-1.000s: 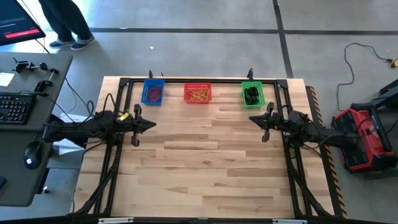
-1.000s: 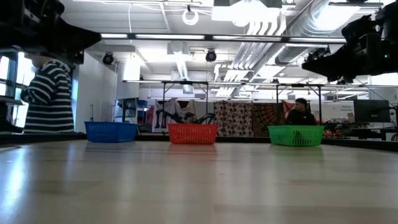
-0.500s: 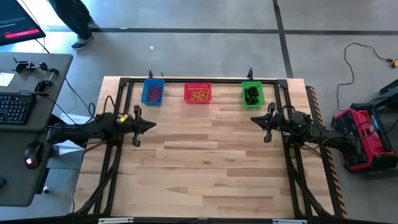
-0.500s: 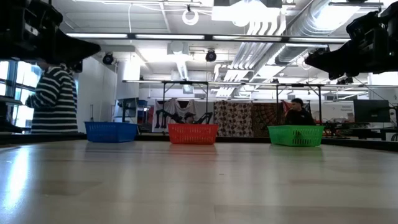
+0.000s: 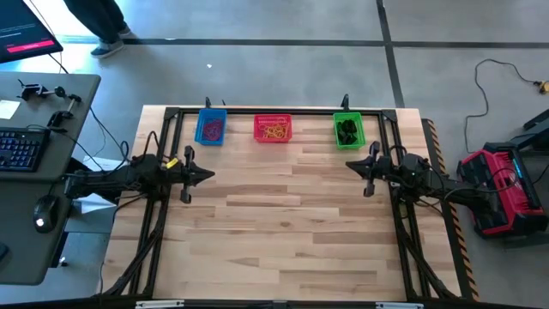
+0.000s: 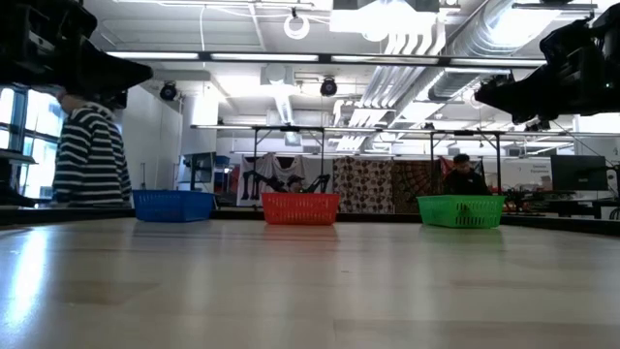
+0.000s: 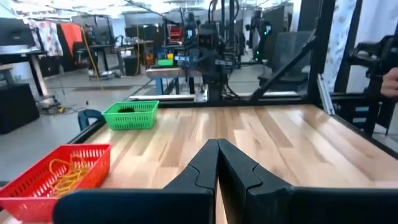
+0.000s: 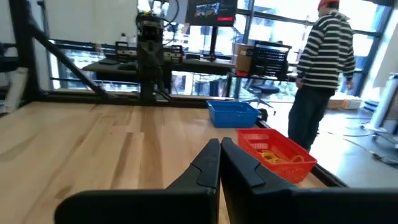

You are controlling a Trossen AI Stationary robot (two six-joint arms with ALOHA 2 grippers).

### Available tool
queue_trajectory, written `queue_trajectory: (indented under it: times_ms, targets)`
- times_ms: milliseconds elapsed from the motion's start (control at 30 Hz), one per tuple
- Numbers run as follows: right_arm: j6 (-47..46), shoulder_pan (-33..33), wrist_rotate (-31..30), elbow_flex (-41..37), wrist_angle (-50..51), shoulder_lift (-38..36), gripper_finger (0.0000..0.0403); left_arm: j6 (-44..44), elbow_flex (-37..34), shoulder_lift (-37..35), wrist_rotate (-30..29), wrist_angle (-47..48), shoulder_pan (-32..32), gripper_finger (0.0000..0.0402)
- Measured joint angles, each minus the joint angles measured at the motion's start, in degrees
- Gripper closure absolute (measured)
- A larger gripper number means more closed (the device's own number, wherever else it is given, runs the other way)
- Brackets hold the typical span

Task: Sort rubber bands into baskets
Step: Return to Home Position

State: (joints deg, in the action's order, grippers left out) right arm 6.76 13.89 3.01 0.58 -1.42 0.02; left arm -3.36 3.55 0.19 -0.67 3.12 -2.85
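Overhead, the blue basket [image 5: 211, 127], red basket [image 5: 273, 129] and green basket [image 5: 348, 130] line the upper edge of the table [image 5: 283, 223], rubber bands [image 5: 274, 131] inside them. The left gripper [image 5: 204, 174], closed on nothing, hangs mid-left, nearest blue; the right gripper [image 5: 352, 164], likewise closed and empty, hangs mid-right, just below green.

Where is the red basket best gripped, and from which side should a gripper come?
Probably the long rim of the red basket that faces the middle of the table, taken from above. It stands upright, its mouth open, so one finger can go inside the mesh wall and one outside.
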Motion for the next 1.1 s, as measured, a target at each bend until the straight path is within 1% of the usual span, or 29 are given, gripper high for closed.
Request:
queue_trajectory:
  times_ms: [67, 200, 267, 467, 600, 700, 1100]
  targets:
    - [0.68, 0.00, -1.27, 0.00, 0.01, -0.01, 0.0403, -0.39, 0.07, 0.02, 0.00, -0.19, -0.07, 0.0401]
    - [0.70, 1.12, -3.75, 0.00, 0.10, 0.01, 0.0403, -1.38, -2.78, 0.00, -1.92, -6.40, -0.96, 0.0402]
    - [0.41, 2.13, -4.59, -0.02, -0.06, 0.01, 0.0403, -0.40, -2.93, 0.11, -3.83, -5.62, -1.99, 0.0402]
    - [-0.28, 4.15, -8.00, -0.02, -0.10, 0.19, 0.0403, 1.80, -2.87, 0.26, -4.47, -4.39, -2.87, 0.0401]
    - [0.11, 4.24, -12.63, -0.02, -1.07, 0.19, 0.0403, 2.51, -2.87, 0.26, -8.37, -5.04, -2.86, 0.0402]
    - [0.13, 4.24, -12.85, -0.02, -1.03, 0.37, 0.0403, 3.81, -2.87, 0.26, -9.94, -5.29, -2.86, 0.0401]
    - [-1.38, 4.24, -12.34, -0.02, -0.99, 0.38, 0.0403, 4.32, -2.87, 0.28, -9.83, -5.29, -2.86, 0.0401]
